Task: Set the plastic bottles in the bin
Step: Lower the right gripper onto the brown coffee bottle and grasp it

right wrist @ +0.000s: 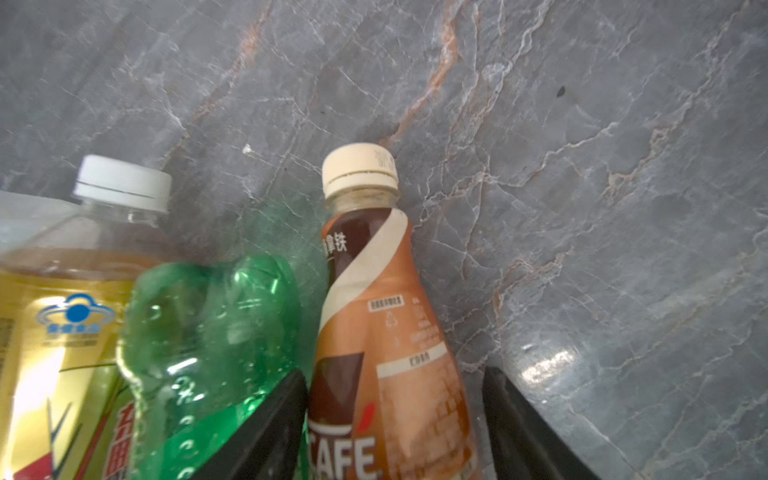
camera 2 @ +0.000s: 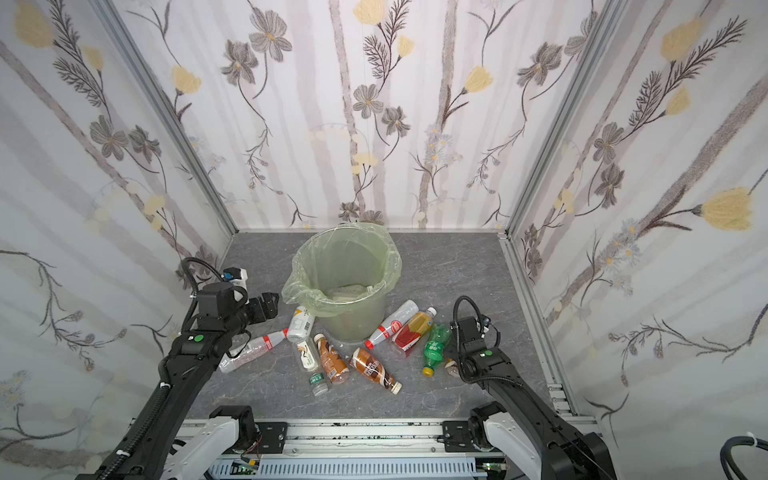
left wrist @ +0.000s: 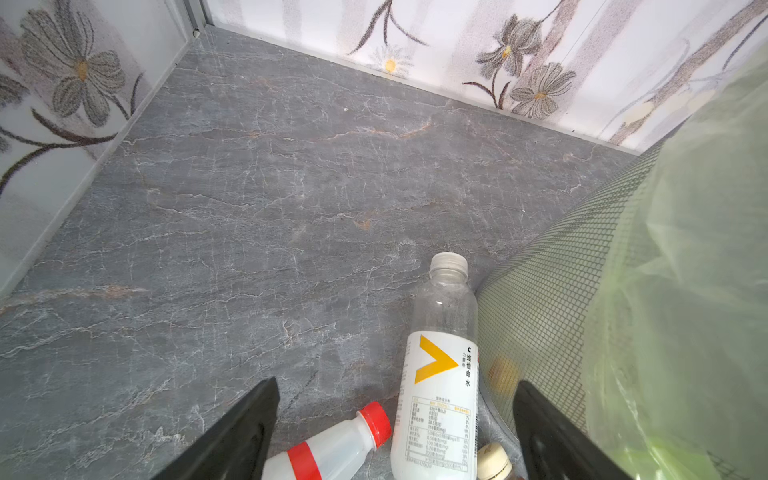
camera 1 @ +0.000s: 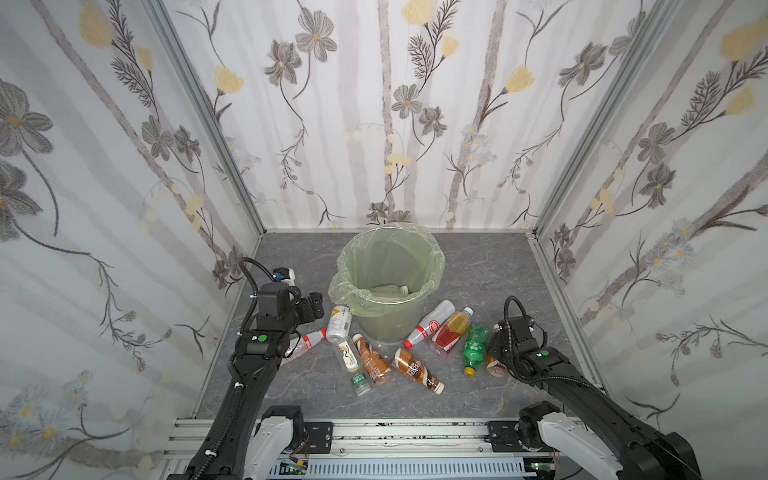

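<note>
Around the foot of the bin (camera 1: 388, 322), at mid-table in both top views, the plastic bottles (camera 1: 417, 370) are seen lying on their sides, with one capped bottle (camera 1: 388, 289) already inside the green liner. From the left wrist camera, the left gripper (left wrist: 397, 382) is shown spread wide to either side of a white chevron-label bottle (left wrist: 436, 395) that rests against the bin wall; nothing is pinched. From the right wrist camera, the right gripper (right wrist: 395, 374) is found straddling a brown coffee bottle (right wrist: 386, 316). One finger (right wrist: 266, 428) is set against it, beside a crumpled green soda bottle (right wrist: 208, 332), while a gap is left at the other, so no grip is made. Such bottles are judged light, thin-walled and slick, apt to roll or dent; the sleeved mid-body is best taken, squarely across.
</note>
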### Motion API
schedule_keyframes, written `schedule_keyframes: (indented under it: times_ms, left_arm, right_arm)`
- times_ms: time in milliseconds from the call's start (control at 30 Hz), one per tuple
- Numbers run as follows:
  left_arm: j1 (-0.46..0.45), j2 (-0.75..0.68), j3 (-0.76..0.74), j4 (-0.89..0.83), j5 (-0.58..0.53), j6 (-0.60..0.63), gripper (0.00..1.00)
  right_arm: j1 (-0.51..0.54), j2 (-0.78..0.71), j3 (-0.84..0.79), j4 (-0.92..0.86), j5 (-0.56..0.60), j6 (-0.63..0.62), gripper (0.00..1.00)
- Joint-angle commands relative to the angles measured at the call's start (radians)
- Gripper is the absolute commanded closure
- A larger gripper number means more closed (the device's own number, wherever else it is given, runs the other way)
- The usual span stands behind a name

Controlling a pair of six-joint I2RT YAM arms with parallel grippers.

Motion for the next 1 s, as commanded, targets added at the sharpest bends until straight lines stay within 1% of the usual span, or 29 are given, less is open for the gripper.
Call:
schedule_keyframes:
  times_ms: [0, 133, 300, 500, 633, 733, 867, 967]
  left_arm:
    - [0.003, 0.000, -0.002, 0.025, 0.013, -0.005, 0.10]
    - [0.003, 0.000, -0.003, 0.026, 0.015, -0.006, 0.10]
    - [0.004, 0.000, -0.003, 0.028, 0.013, -0.005, 0.10]
    - [0.005, 0.000, -0.004, 0.028, 0.010, -0.004, 0.10]
    - [0.007, 0.004, -0.004, 0.028, 0.011, -0.004, 0.10]
    - [0.010, 0.008, -0.004, 0.030, 0.012, -0.002, 0.10]
    - [0.010, 0.012, -0.004, 0.030, 0.013, -0.001, 0.11]
    - [0.010, 0.013, -0.004, 0.030, 0.009, 0.001, 0.11]
  right_arm:
    - [0.000, 0.028, -0.019, 0.064, -0.034, 0.010, 0.33]
    - [0.000, 0.056, -0.031, 0.085, -0.056, 0.002, 0.34]
    - [0.000, 0.067, -0.032, 0.094, -0.047, -0.012, 0.40]
    - [0.001, 0.061, -0.030, 0.095, -0.028, -0.016, 0.44]
    - [0.000, 0.015, -0.013, 0.086, 0.002, -0.025, 0.47]
    - [-0.001, -0.031, 0.027, 0.047, 0.067, -0.047, 0.48]
    - [-0.004, -0.086, 0.089, 0.029, 0.127, -0.093, 0.49]
    - [-0.004, -0.123, 0.132, 0.064, 0.124, -0.158, 0.51]
